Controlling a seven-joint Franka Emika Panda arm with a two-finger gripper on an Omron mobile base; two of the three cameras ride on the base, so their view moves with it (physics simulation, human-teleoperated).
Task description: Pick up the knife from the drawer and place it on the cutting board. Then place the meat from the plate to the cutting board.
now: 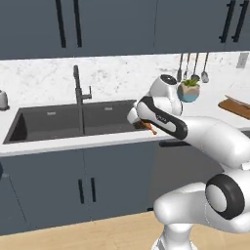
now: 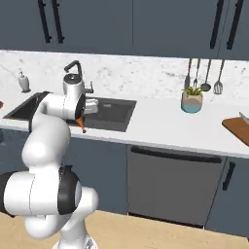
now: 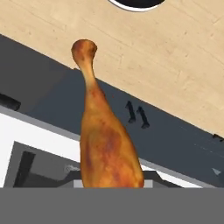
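A simulated kitchen is showing dark blue-grey cabinets above and below a white marbled desk [image 2: 160, 124], with a dark sink [image 1: 53, 122] set into it and a slim black faucet [image 1: 78, 95] rising at its back edge. A small potted plant [image 2: 192, 99] is sitting on the desk near the wall, under a row of hanging utensils [image 2: 204, 75]. A soap dispenser [image 2: 23, 81] is standing by the sink's far corner in the right base view. Below the desk, a grey dishwasher front [image 2: 170, 185] is sitting between the cabinet doors, and the floor [image 1: 88, 234] is light wood.

The cutting board [image 1: 235, 108] is lying on the desk at the right edge of both base views, well apart from the arm, with the knife [image 1: 237, 101] resting on top of it, only partly in view.

The white arm is reaching over the front edge of the sink, its end effector [image 2: 81, 121] pointing down. The end effector is pinching the meat [image 3: 105, 140], an orange-brown drumstick; in the hand view the thick end is sitting down between the fingertips and the narrow bone end is pointing away, toward the cabinet fronts and the floor. In the base views the meat is showing as a small orange sliver hanging just below the hand, above the desk's front edge beside the sink.
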